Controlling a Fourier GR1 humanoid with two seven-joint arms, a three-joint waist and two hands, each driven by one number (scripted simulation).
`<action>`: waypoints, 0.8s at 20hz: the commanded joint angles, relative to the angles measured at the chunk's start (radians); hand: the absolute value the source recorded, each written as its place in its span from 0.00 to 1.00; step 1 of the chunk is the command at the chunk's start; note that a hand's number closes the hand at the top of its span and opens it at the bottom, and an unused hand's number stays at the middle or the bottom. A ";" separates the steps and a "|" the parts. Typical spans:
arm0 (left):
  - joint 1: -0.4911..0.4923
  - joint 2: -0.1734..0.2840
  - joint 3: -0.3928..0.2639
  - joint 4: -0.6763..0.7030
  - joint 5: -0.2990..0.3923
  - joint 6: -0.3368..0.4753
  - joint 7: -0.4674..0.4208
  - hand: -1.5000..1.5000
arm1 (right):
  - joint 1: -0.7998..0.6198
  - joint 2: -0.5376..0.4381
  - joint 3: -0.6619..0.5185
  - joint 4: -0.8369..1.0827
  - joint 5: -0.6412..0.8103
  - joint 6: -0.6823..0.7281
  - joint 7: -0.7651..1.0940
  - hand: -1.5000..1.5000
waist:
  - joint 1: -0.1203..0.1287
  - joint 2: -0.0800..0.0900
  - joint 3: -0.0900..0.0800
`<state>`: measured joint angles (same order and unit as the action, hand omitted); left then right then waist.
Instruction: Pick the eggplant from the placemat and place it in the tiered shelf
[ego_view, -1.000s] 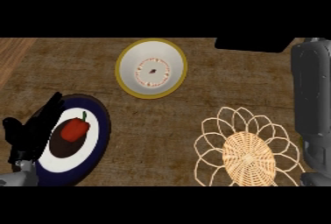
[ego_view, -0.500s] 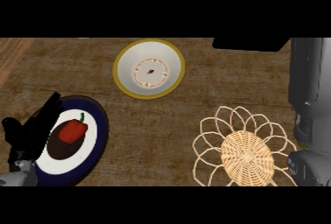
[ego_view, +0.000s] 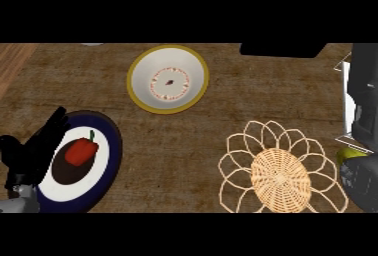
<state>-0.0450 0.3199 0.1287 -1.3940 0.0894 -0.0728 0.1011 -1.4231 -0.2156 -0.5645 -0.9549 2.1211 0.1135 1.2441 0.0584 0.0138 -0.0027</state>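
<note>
- Your task's thing is not plainly on show. The woven placemat (ego_view: 280, 174) lies at about 5 o'clock in the head view, and no eggplant can be seen on it.
- The only candidate is a small yellow-green thing (ego_view: 350, 155) at 4 o'clock, hard against the right edge. It sits just past the placemat's 2 o'clock petals. Only a sliver shows, so you cannot tell whether it is the eggplant, nor which way its long axis runs.
- The dark bulk at the lower right corner is, by my reading, part of your right arm (ego_view: 362, 182). The yellow-green thing is at its 12 o'clock, touching it or just beside it. You cannot tell whether your right hand is apart, together or clamped on anything.
- Above that, at 3 o'clock, stands a grey mass (ego_view: 363, 100) with pale corners. It may be the tiered shelf or your own forearm; the view does not settle it.
- Your left hand (ego_view: 33, 150) rests at 9 o'clock, spread and straight, holding nothing. It lies on the rim of the dark blue plate (ego_view: 111, 137), which carries a red pepper (ego_view: 81, 152).
- The right hand is far nearer, so I would expect the placing to fall to it.
- The yellow-rimmed plate (ego_view: 145, 56) at 12 o'clock is well apart from all this.
</note>
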 joint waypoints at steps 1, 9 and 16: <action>-0.009 -0.005 0.008 0.004 0.006 0.009 0.020 0.50 | -0.067 -0.035 -0.053 0.067 0.039 0.034 0.206 1.00 | -0.013 0.000 0.001; -0.004 0.006 0.026 0.024 0.004 -0.002 -0.018 0.50 | -0.057 -0.084 -0.131 0.145 0.124 0.055 0.184 1.00 | -0.028 -0.003 0.001; 0.011 -0.001 0.024 0.003 0.011 -0.011 -0.006 0.50 | -0.028 -0.160 -0.216 0.193 0.128 -0.037 0.151 1.00 | -0.021 0.000 0.002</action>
<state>-0.0317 0.3216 0.1520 -1.3877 0.0959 -0.0798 0.0856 -1.4557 -0.3518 -0.7482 -0.8024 2.2468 0.1068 1.2053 0.0352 0.0117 -0.0008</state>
